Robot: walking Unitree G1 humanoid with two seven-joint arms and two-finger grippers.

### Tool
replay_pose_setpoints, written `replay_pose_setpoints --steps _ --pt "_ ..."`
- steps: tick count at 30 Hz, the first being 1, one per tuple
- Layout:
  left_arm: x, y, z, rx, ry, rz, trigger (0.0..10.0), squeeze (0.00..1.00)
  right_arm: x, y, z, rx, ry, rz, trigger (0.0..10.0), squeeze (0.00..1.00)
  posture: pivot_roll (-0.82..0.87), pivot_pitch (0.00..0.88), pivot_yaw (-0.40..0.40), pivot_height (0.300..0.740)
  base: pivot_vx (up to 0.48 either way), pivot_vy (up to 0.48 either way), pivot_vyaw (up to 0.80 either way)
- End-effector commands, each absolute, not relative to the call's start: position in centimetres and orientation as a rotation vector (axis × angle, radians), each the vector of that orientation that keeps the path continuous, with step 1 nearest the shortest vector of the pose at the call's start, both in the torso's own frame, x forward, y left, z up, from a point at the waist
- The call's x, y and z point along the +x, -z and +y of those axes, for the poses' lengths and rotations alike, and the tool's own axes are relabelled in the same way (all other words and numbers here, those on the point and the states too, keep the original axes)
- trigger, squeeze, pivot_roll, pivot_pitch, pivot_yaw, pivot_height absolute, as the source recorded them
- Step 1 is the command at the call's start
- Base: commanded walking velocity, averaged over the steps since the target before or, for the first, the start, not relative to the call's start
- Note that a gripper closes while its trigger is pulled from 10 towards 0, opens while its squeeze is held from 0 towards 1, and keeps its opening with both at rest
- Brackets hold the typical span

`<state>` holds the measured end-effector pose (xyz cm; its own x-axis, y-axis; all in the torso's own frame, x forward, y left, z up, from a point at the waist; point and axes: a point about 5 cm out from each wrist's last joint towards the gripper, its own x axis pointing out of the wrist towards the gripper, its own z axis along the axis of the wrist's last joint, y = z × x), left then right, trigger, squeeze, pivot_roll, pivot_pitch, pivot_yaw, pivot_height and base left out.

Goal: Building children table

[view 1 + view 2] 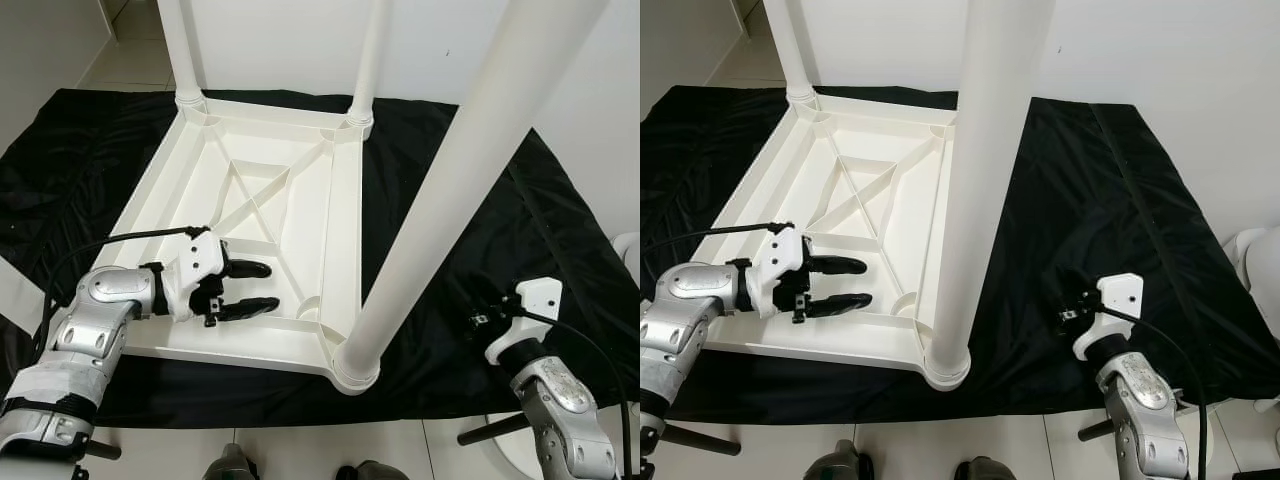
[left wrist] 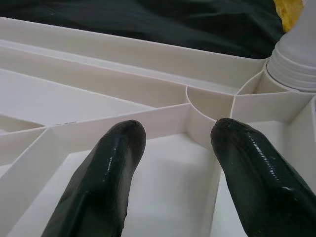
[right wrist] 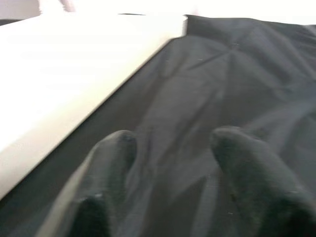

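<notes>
Tabletop (image 1: 300, 200) lies inverted on black sheet (image 1: 470, 200), four legs (image 1: 470, 160) fitted. Left gripper (image 1: 245, 290) parted, empty, inside ribbed underside near front corner. Right gripper (image 3: 173, 148) parted over sheet. Plastic likely light, rigid, slick; grasp rib or rim.

We see a black sheet (image 1: 480, 230) spread across a table above a pale tiled floor (image 1: 130, 60), reaching a plain white wall (image 1: 560, 90) behind. The light is even and bright.
</notes>
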<state>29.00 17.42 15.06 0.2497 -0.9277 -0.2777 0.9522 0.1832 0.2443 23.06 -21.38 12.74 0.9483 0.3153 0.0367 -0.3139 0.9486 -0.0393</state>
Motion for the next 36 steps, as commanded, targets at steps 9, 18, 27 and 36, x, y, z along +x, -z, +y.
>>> replay_pose_setpoints --steps 9,18,27,36 --pt "27.8 -15.7 15.8 0.255 1.179 -0.006 10.0 0.0 19.1 -14.5 -18.4 -0.051 -0.88 0.046 10.0 0.0 0.04 0.031 -0.024 0.74 0.0 0.0 0.0" --pt "26.6 -16.2 14.6 0.226 1.234 -0.04 10.0 0.0 18.0 -14.7 -17.4 -0.05 -1.052 0.1 10.0 0.0 0.05 0.012 -0.037 0.74 0.0 0.0 0.0" --pt "26.2 -16.3 14.8 0.245 1.25 -0.008 10.0 0.0 17.4 -15.2 -17.2 -0.102 -1.193 0.143 10.0 0.0 0.05 0.002 -0.04 0.74 0.0 0.0 0.0" --pt "25.3 -16.9 13.7 0.236 1.282 -0.011 10.0 0.0 19.9 -15.1 -15.1 -0.124 -1.131 0.059 10.0 0.0 0.06 0.0 -0.049 0.74 0.0 0.0 0.0"
